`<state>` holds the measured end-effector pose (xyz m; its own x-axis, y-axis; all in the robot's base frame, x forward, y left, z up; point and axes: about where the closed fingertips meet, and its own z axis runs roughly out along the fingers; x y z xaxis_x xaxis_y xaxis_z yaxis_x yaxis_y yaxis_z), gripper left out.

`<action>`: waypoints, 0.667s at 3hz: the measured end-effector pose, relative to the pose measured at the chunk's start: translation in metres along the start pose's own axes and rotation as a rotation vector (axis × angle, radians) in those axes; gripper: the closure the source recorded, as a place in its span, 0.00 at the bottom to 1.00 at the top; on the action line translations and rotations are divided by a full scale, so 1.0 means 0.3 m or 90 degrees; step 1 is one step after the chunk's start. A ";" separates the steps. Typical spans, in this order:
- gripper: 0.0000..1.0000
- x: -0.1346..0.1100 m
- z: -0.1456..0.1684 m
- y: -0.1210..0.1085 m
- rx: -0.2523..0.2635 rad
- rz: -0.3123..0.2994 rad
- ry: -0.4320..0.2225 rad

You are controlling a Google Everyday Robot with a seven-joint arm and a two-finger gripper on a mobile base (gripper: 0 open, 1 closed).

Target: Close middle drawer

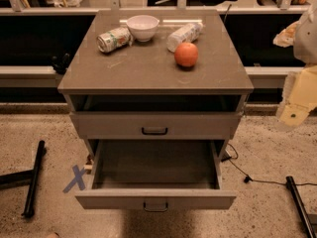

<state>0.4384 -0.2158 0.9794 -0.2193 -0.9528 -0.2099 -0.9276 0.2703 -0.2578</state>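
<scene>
The middle drawer [156, 200] of the grey-brown cabinet is pulled far out toward me. Its inside is empty, and its flat front carries a small dark bar handle [156, 206]. The drawer above it [154, 125] has the same handle and sits pushed in below a dark gap under the countertop. The lowest drawer is hidden beneath the open one. My gripper [294, 114] is the pale beige end of the arm at the right edge. It hangs to the right of the cabinet higher than the countertop, apart from it.
On the countertop [148, 73] are a white bowl [142, 27], a can lying on its side [114, 38], a bottle lying down [184, 35] and an orange fruit [186, 54]. On the floor are a blue tape X [75, 178], black bars [32, 180] [299, 207] and a cable [247, 175].
</scene>
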 end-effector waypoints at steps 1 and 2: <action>0.00 0.000 0.000 0.000 0.000 0.000 0.000; 0.00 0.004 0.020 0.002 -0.017 0.007 -0.008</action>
<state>0.4393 -0.2160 0.9733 -0.2263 -0.9477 -0.2249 -0.9330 0.2773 -0.2295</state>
